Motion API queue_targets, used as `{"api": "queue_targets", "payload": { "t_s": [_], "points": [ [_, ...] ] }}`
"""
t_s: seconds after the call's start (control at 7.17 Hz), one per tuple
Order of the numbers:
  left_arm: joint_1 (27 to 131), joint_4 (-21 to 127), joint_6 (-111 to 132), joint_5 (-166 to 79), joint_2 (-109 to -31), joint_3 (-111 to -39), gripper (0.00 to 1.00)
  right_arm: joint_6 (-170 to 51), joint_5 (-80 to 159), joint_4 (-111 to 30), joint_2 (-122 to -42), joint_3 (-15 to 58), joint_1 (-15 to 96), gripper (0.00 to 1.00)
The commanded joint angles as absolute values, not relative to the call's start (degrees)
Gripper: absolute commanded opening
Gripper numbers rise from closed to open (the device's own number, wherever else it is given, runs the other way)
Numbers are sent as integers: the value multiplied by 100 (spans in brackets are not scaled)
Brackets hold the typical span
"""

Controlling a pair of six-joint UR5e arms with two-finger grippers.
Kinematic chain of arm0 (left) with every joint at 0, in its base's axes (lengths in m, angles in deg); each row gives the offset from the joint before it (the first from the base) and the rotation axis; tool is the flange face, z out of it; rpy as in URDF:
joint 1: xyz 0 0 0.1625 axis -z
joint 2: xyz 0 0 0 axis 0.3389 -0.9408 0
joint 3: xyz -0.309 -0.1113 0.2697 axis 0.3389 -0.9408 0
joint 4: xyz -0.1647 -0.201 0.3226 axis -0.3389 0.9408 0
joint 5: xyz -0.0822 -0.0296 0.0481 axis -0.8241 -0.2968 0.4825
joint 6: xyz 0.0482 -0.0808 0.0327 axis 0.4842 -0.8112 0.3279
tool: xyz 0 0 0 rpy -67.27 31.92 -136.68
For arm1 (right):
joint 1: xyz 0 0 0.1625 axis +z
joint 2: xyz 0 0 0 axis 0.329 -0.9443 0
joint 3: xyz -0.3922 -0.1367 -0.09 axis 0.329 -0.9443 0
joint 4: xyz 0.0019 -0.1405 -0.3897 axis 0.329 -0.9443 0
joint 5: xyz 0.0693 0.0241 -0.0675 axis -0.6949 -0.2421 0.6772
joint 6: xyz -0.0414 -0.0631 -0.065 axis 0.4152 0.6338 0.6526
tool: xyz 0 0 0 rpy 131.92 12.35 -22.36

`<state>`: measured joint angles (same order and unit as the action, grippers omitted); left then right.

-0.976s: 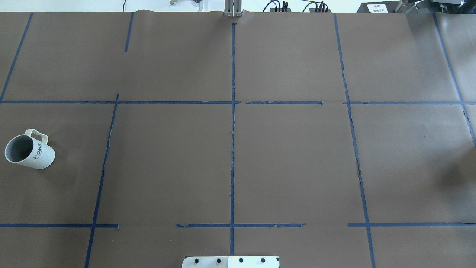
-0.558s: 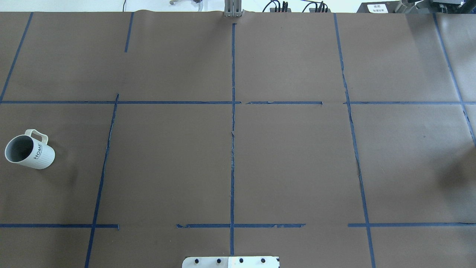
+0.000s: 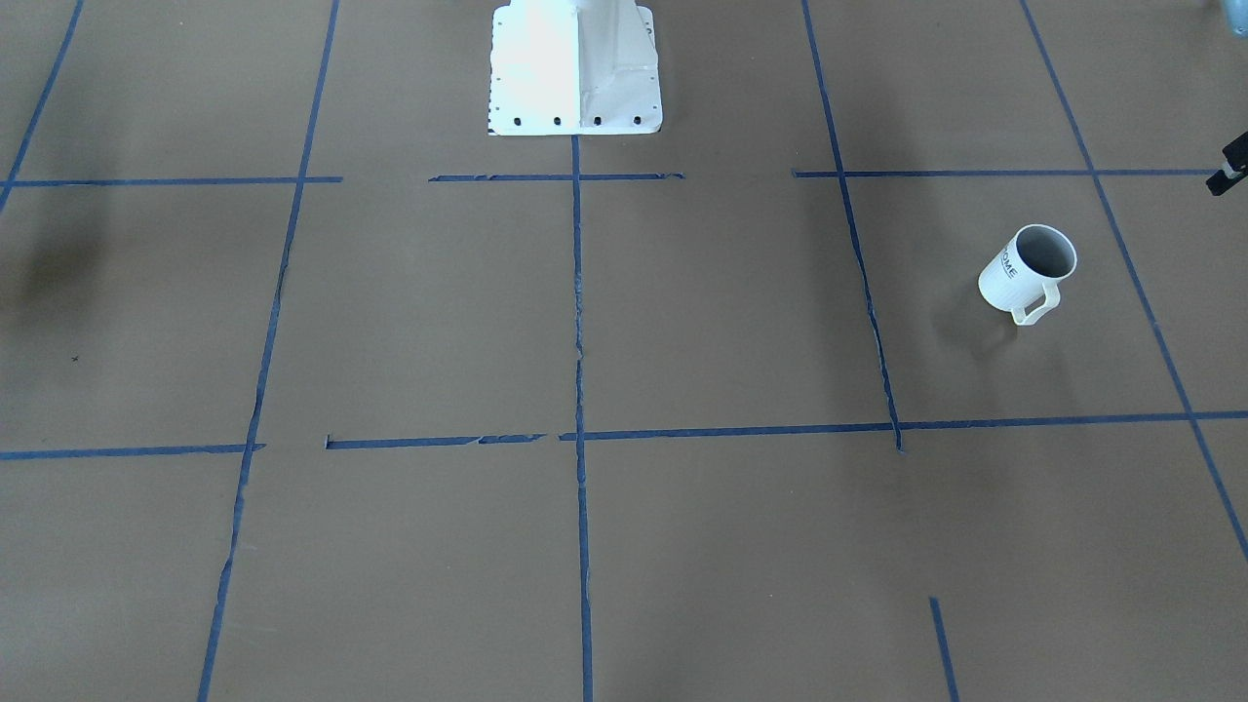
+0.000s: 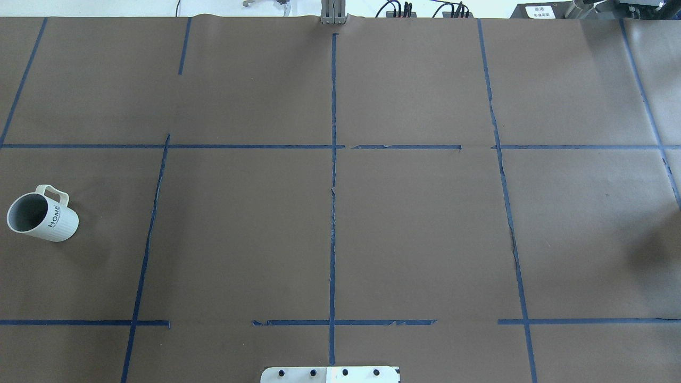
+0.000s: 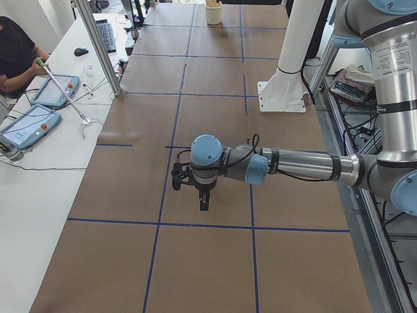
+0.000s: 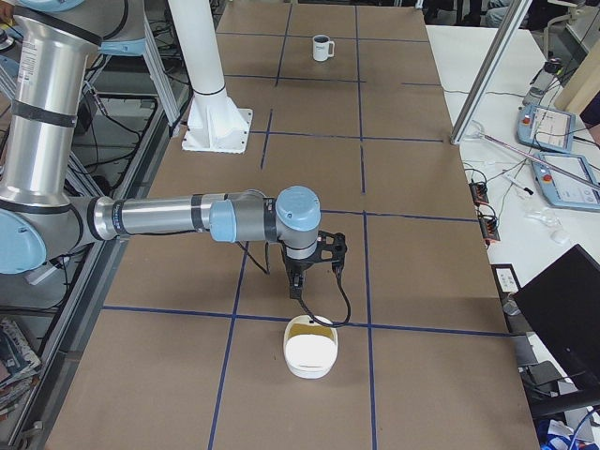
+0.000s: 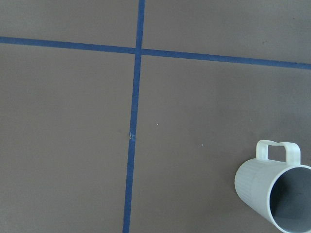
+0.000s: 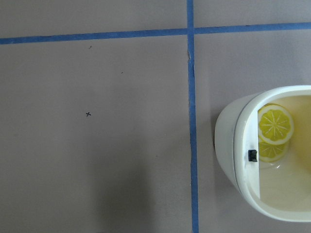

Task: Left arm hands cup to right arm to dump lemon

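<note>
The cup (image 4: 42, 215) is a white mug with "HOME" on its side. It stands upright on the brown table at the far left, handle to the back, and also shows in the front view (image 3: 1029, 268), the left wrist view (image 7: 274, 194) and the right side view (image 6: 322, 47). Its inside shows only grey; no lemon is visible in it. The left gripper (image 5: 203, 201) hangs over the table on the near arm; I cannot tell if it is open. The right gripper (image 6: 297, 281) hangs just behind a white tub (image 6: 311, 352); I cannot tell if it is open.
The white tub (image 8: 243, 160) holds yellow citrus slices (image 8: 275, 124). The white robot pedestal (image 3: 575, 68) stands at the table's near-middle edge. Blue tape lines grid the brown paper. An operators' side table with tablets (image 5: 39, 111) and an aluminium post (image 5: 98, 45) runs along the far edge.
</note>
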<state>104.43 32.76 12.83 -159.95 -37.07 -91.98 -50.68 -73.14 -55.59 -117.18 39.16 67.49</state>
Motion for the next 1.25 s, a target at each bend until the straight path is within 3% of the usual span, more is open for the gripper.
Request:
{"api": "queue_targets", "payload": {
  "t_s": [0.0, 0.7, 1.12],
  "points": [
    [10480, 3141, 2028, -15498, -3726, -9207, 100, -5069, -7207, -5555, -11691, 3868, 6745, 100],
    [10637, 2658, 2515, -15874, -3708, -8935, 100, -5087, -7277, -5564, -11673, 3806, 6745, 100],
    [10770, 2323, 2534, -15883, -3577, -9207, 100, -5052, -7277, -5546, -11699, 3841, 6754, 100]
  ]
}}
